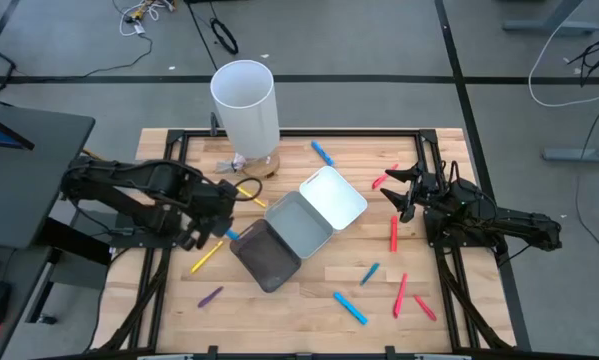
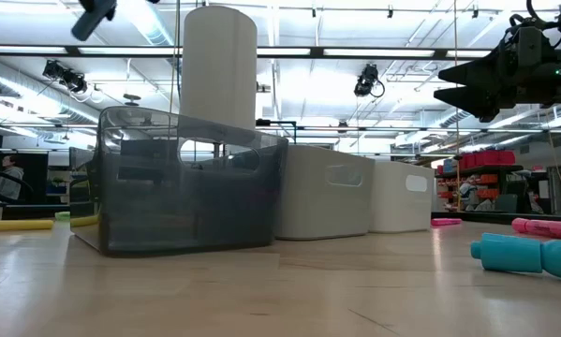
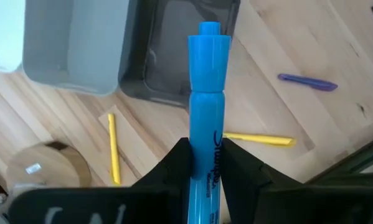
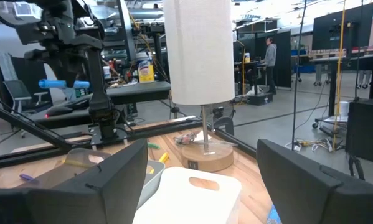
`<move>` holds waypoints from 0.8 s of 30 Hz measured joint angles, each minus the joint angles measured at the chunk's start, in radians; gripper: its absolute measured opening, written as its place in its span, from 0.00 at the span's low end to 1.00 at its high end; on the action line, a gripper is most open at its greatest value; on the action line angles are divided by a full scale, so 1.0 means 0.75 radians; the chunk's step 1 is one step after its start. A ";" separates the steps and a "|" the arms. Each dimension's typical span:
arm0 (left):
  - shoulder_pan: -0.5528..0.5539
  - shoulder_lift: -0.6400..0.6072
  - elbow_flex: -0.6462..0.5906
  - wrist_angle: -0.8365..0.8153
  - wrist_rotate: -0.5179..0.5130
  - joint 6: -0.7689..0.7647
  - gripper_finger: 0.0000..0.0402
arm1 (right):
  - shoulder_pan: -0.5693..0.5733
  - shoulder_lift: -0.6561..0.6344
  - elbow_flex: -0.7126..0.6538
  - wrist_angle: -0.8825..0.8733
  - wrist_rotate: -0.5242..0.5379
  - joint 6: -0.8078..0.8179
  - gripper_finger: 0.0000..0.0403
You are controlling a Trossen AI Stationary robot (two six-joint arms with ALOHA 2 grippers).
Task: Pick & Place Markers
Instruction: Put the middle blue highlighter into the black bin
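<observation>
My left gripper hovers over the table's left half beside the dark tray, shut on a blue marker. My right gripper is open and raised at the table's right side, past the white tray. It also shows high up in the low view. Loose markers lie flat on the wood: yellow, yellow, purple, blue, blue, blue, red, red, red, red. My left gripper pinches the blue marker's barrel between its two fingers, at the printed label. The fingers come from above, pointing down, and lie across the marker. The marker is lifted clear and about level. Its cap end reaches over the dark tray's corner.
Three trays stand in a diagonal row: white, grey, dark. A tall white cylinder on a wooden base stands at the far edge. A black frame borders the table. Bare wood lies along the near edge between the markers.
</observation>
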 joint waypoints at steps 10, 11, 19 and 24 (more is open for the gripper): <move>0.014 0.246 0.244 0.010 0.000 0.085 0.17 | 0.000 0.000 0.000 0.000 0.000 0.000 0.75; 0.014 0.270 0.269 0.010 0.000 0.088 0.17 | 0.000 0.000 0.000 0.000 0.000 0.000 0.75; 0.013 0.411 0.417 0.010 -0.002 0.110 0.17 | 0.000 0.000 0.000 0.000 0.000 0.000 0.75; 0.013 0.458 0.470 0.014 -0.001 0.121 0.17 | 0.000 0.000 0.000 0.001 0.000 0.000 0.75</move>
